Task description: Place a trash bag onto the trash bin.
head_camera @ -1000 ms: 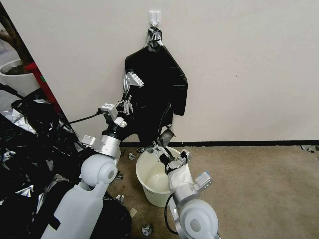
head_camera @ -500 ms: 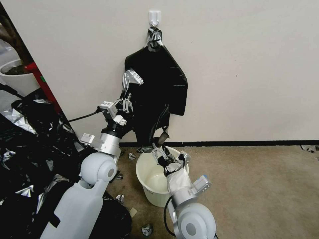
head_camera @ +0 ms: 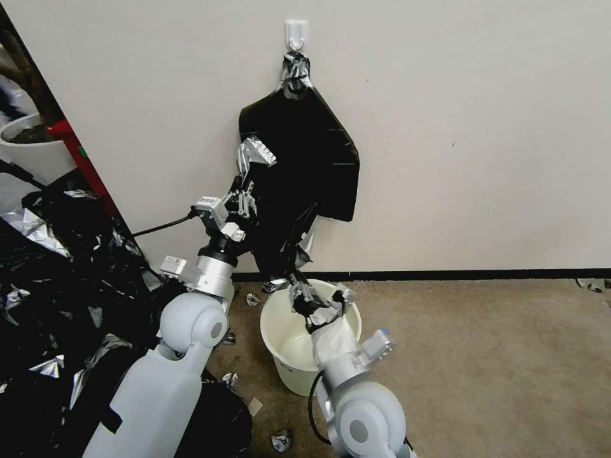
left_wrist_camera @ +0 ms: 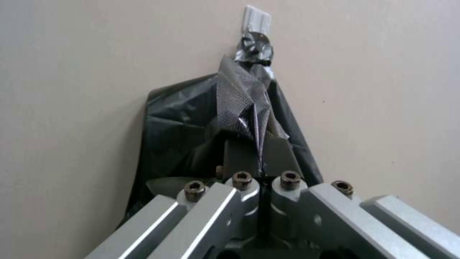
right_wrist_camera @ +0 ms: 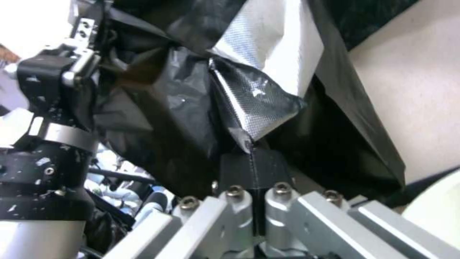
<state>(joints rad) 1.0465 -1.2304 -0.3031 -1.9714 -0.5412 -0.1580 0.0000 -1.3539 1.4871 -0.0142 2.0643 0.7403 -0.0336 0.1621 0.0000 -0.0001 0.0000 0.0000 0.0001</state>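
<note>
The trash bag (head_camera: 278, 234) is a thin black film in front of the black bundle (head_camera: 318, 159) that hangs from a white wall hook (head_camera: 296, 33). My left gripper (head_camera: 244, 192) is shut on a fold of the bag's upper left edge, under a silvery flap (head_camera: 256, 152). In the left wrist view the left gripper (left_wrist_camera: 260, 145) pinches the film (left_wrist_camera: 239, 104). My right gripper (head_camera: 299, 280) is shut on the bag's lower corner just above the far rim of the cream-white trash bin (head_camera: 286, 369). The right wrist view shows the right gripper (right_wrist_camera: 251, 154) closed on creased film (right_wrist_camera: 258, 97).
A big heap of black and silvery film (head_camera: 57, 286) lies at the left. Behind it are a white pot with soil (head_camera: 32, 152) and a red post (head_camera: 83, 165). Small film scraps (head_camera: 280, 439) dot the carpet near the bin. Open carpet (head_camera: 496, 369) lies to the right.
My right gripper has closed on the bag's lower corner. The left gripper has barely shifted.
</note>
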